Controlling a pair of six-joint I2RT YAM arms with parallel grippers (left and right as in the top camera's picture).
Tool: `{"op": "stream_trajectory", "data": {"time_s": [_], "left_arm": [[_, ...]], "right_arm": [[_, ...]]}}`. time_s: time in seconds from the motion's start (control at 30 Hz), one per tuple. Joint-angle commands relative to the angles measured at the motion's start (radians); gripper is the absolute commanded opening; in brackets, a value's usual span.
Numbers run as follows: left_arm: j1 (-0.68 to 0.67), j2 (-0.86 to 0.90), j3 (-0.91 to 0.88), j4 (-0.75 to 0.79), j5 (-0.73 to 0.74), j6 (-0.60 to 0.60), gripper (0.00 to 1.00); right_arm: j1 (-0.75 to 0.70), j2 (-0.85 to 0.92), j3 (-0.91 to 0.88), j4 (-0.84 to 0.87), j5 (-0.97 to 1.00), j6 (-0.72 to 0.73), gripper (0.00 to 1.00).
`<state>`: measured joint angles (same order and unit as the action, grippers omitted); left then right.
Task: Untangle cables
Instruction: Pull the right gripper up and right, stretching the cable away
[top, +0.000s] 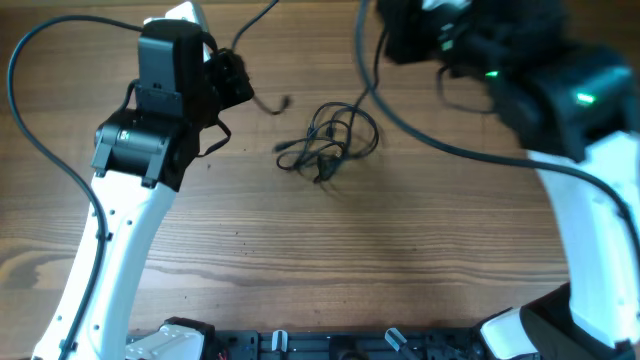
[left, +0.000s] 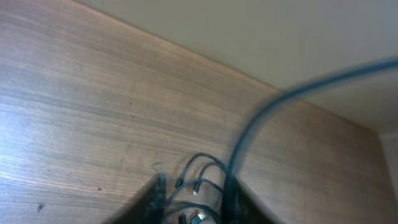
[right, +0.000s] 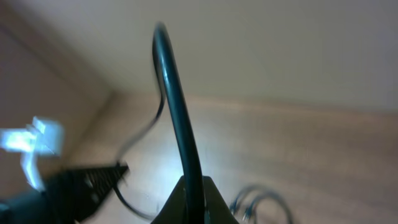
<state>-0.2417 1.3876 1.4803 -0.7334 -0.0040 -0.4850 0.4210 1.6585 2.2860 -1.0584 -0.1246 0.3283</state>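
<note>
A tangle of thin black cables (top: 330, 135) lies on the wood table, just behind its middle. It also shows in the left wrist view (left: 196, 186) and, blurred, in the right wrist view (right: 261, 205). A separate thin cable (top: 272, 100) runs past my left gripper (top: 240, 80) and ends in a small plug. My left gripper (left: 194, 202) points at the tangle with its fingers apart and the separate cable still between them. My right gripper (top: 400, 35) is raised at the back right. Its fingers (right: 193, 202) look pressed together. What they hold, if anything, is hidden.
The right arm's thick dark wire (top: 400, 125) hangs across the table right of the tangle, crosses the left wrist view (left: 280, 102), and blocks the middle of the right wrist view (right: 177, 106). The table's back edge and a pale wall lie beyond.
</note>
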Motion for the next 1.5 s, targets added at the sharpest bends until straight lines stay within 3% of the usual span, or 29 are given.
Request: {"op": "stream_trajectory", "data": {"time_s": [0.0,0.03,0.23,0.43,0.63,0.77,0.93,1.1,1.47], "left_arm": [[0.003,0.035,0.007,-0.002,0.019,0.014,0.92],[0.003,0.047,0.007,-0.002,0.019,0.014,1.00],[0.003,0.105,0.007,-0.013,0.019,0.014,1.00],[0.003,0.153,0.006,-0.043,0.020,0.014,1.00],[0.003,0.169,0.005,-0.065,0.019,0.037,1.00],[0.003,0.169,0.005,-0.065,0.019,0.038,1.00],[0.003,0.171,0.005,-0.068,0.019,0.037,0.99],[0.003,0.171,0.005,-0.072,0.019,0.037,1.00],[0.003,0.171,0.005,-0.071,0.007,0.037,1.00]], "right_arm": [[-0.084,-0.019,0.097,0.037,0.035,-0.022,0.04],[-0.107,-0.019,0.109,0.050,0.021,-0.022,0.04],[-0.162,-0.016,0.120,0.138,0.031,-0.095,0.04],[-0.162,-0.017,0.124,0.188,0.208,-0.151,0.04],[-0.162,-0.029,0.159,0.282,0.452,-0.308,0.04],[-0.181,-0.016,0.158,0.238,0.597,-0.391,0.04],[-0.288,0.070,0.158,0.172,0.592,-0.406,0.04],[-0.467,0.163,0.158,0.232,0.382,-0.370,0.04],[-0.806,0.261,0.157,0.242,0.184,-0.225,0.04]]}}
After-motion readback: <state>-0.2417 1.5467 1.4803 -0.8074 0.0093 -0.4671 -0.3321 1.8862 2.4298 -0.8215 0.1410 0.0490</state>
